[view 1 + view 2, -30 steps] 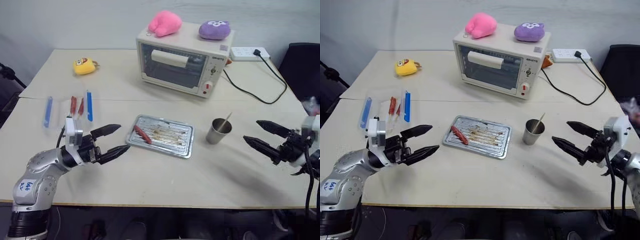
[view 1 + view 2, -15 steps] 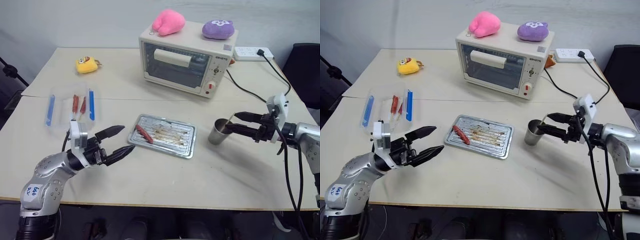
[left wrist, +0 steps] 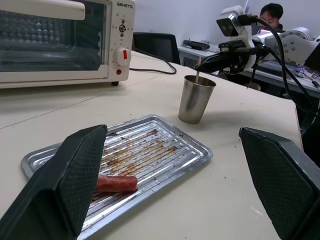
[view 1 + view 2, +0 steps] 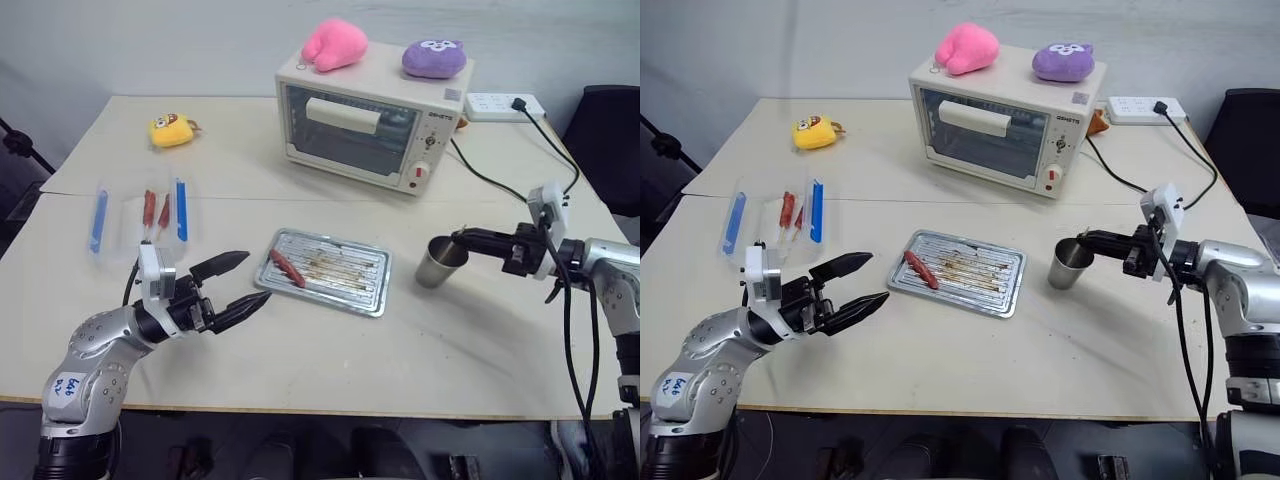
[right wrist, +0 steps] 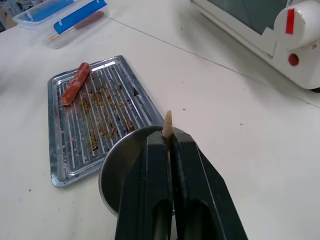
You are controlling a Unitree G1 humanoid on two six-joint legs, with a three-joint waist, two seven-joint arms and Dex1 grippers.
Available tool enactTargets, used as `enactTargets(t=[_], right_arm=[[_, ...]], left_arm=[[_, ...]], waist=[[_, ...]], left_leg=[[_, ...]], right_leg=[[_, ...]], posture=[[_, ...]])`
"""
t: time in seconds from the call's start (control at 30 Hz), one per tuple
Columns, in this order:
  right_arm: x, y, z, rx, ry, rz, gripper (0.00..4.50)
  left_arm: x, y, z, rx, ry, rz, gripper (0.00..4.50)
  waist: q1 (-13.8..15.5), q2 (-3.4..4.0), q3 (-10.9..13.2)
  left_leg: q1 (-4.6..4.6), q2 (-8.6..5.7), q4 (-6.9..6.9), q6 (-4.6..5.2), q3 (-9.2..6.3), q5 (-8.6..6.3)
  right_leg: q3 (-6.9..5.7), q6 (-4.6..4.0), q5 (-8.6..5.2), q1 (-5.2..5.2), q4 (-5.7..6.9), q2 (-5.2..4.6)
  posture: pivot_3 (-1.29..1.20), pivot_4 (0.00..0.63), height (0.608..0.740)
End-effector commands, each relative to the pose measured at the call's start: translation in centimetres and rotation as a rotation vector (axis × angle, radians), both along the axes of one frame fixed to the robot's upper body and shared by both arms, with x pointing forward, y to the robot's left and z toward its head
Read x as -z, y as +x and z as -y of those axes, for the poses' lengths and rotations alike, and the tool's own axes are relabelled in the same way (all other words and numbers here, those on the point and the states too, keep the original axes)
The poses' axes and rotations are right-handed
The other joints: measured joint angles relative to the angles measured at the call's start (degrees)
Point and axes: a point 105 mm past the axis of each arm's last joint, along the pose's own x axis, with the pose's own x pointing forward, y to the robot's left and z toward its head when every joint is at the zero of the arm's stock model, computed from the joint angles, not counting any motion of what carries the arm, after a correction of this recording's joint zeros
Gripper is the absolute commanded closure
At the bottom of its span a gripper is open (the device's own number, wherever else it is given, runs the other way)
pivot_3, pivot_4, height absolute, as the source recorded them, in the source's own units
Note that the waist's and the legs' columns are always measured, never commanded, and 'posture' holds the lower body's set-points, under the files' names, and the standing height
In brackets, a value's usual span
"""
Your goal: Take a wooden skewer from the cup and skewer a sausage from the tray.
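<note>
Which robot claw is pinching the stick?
The right gripper, over the cup: its fingers are shut on the skewer. The left gripper is open and empty.

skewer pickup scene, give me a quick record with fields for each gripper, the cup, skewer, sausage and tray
right gripper: shut on the wooden skewer, over the cup's mouth
wooden skewer: tip sticks out between the fingers, lower end in the cup
cup: upright on the table, right of the tray
left gripper: open, holding nothing, near the tray's left end
sausage: lying at the tray's left end, not skewered
tray: flat on the table, grease-smeared
</note>
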Motion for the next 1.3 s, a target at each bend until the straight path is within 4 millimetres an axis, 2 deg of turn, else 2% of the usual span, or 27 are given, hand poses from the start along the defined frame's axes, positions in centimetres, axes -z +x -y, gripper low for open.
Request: enactTargets(t=[0.03,0.2,0.27,0.33,0.5,0.57,0.67,0.9,1.0,1.3], right_arm=[[-5.1,-1.2,0.8,-0.046,0.065,0.124,4.47],[-10.6,-3.4,0.4,-0.158,0.2,0.161,4.47],[-12.4,-3.8,-0.4,-0.203,0.295,0.175,4.47],[-13.1,-4.2,-2.1,-0.268,0.381,0.185,4.47],[-11.7,-5.1,-7.9,-0.421,0.572,0.168,4.47],[-11.1,-5.3,-9.5,-0.444,0.645,0.152,4.47],[-10.0,-5.5,-10.9,-0.457,0.711,0.109,4.47],[-8.5,-6.3,-12.5,-0.478,0.76,0.05,4.47],[-8.2,-6.5,-12.6,-0.475,0.768,0.042,4.5],[-7.7,-6.7,-13.5,-0.474,0.786,0.038,4.5]], left_arm=[[-0.4,0.1,0.2,0.015,-0.009,0.035,0.0],[-0.7,-0.1,1.1,0.101,-0.066,0.0,0.0],[-1.1,0.2,1.6,0.119,-0.091,0.013,0.0],[-1.7,0.6,2.5,0.129,-0.13,0.041,0.0],[-3.8,1.6,5.7,0.172,-0.255,0.124,0.0],[-4.4,1.7,6.9,0.206,-0.282,0.138,0.0],[-5.0,1.8,8.1,0.235,-0.31,0.158,0.0],[-6.3,1.5,9.7,0.281,-0.368,0.18,0.0],[-6.4,1.3,9.9,0.29,-0.372,0.178,0.53],[-6.4,1.1,10.5,0.309,-0.378,0.171,2.75]], waist=[[0.0,0.02,0.0],[0.1,0.16,0.1],[0.0,0.15,0.1],[-0.1,0.12,0.1],[0.0,0.08,0.1],[0.0,0.08,0.1],[0.1,0.09,0.1],[0.0,0.09,0.1],[-0.2,0.09,0.1],[-0.2,0.09,0.1]], left_leg=[[0.0,0.0,-0.01,0.0,0.0,0.0],[-0.04,-0.01,-0.01,0.0,0.0,0.0],[-0.04,0.01,-0.04,-0.01,-0.03,-0.01],[-0.04,0.02,-0.04,-0.01,-0.03,-0.01],[-0.09,0.02,0.02,-0.02,-0.02,0.0],[-0.18,0.02,0.06,-0.03,-0.03,0.0],[-1.02,-0.02,0.63,-0.04,-0.06,0.01],[-1.05,-0.11,0.95,0.0,-0.07,-0.02],[-1.05,-0.1,0.91,-0.01,-0.07,-0.02],[-1.05,-0.1,0.9,-0.01,-0.07,-0.02]], right_leg=[[0.0,0.0,0.0,0.0,0.0,0.0],[-0.01,0.0,0.0,-0.02,-0.03,-0.01],[-0.03,0.0,0.0,-0.02,-0.07,0.0],[-0.03,0.0,0.0,-0.01,-0.07,0.0],[-0.05,0.02,0.01,-0.05,-0.01,0.01],[-0.07,0.03,0.02,-0.14,0.03,0.01],[-0.11,0.08,0.04,-0.91,0.63,0.0],[-0.09,0.12,0.07,-0.88,0.57,-0.03],[-0.08,0.12,0.07,-0.9,0.57,-0.01],[-0.07,0.12,0.07,-0.9,0.55,-0.02]], posture=[[0.0,0.15,0.74],[0.0,0.15,0.74],[0.0,0.15,0.74],[0.0,0.15,0.74],[0.0,0.15,0.74],[0.0,0.15,0.74],[0.0,0.15,0.74],[0.0,0.15,0.74],[0.0,0.15,0.74],[0.0,0.15,0.74]])
